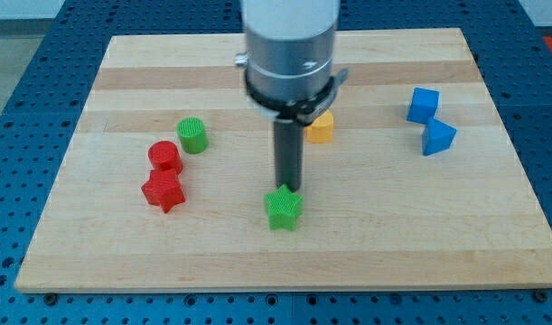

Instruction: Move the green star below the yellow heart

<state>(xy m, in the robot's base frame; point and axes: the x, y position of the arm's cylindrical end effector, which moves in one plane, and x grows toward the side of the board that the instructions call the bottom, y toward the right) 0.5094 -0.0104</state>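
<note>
Pale wood makes up the tabletop (122, 253), a board lying on a blue perforated base (41, 36), and the green star (284, 208) is the piece to be moved, near the middle of its lower half. My tip (287, 187) sits at the star's upper edge, touching it or nearly so; there is no pincer on this rod, so no opening or hold can be told. The yellow heart (320, 128) lies toward the view's top and slightly right of the star, partly hidden by the arm's body. Left of the star stand the red star (163, 191) and, just above it, the red cylinder (165, 155), the two touching or close to it; the green cylinder (192, 135) is up and left. Far to the star's right and higher are two blue blocks (429, 121), one just above the other. Bare wood runs from the star down to the board's bottom edge, and wide bare wood stretches to its right.
</note>
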